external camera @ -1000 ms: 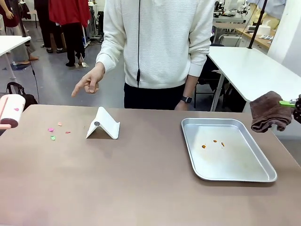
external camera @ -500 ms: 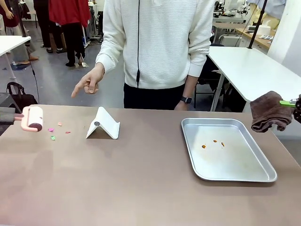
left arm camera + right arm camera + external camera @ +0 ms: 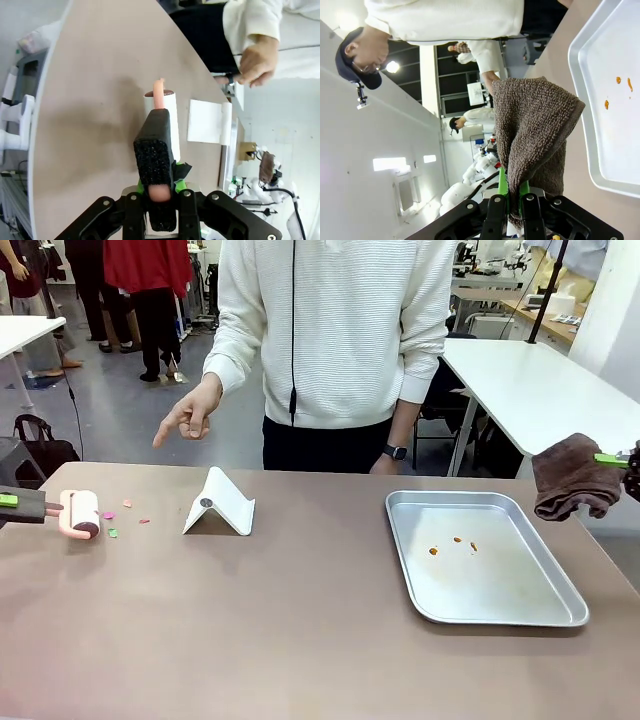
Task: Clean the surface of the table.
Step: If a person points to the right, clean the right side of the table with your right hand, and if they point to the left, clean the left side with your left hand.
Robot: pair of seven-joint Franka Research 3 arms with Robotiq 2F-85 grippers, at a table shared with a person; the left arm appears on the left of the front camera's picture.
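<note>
The table (image 3: 300,640) spreads bare and brownish on the near side of the white stand (image 3: 220,503), which sits toward its far edge. Left of the stand, the left gripper (image 3: 28,506) is clamped on the pink handle of a lint roller (image 3: 80,513); the roll is low over the top, though contact is hard to judge. A few pink and green scraps (image 3: 110,516) lie between roller and stand, just beside the roll on its stand side. So the mess lies rightward of the tool, and the left arm is far the nearer. The roll's dark end faces the near edge, so its long axis seems to run crosswise to that line — apt for rolling over them. Right of the stand is a metal tray (image 3: 500,580), and past it the right gripper (image 3: 510,192) pinches a brown towel (image 3: 572,478) off the table's edge. Behind the stand a person's hand (image 3: 190,415) points down. Half a second ago the roller was higher and farther from the scraps; towel and hand are unchanged.
</note>
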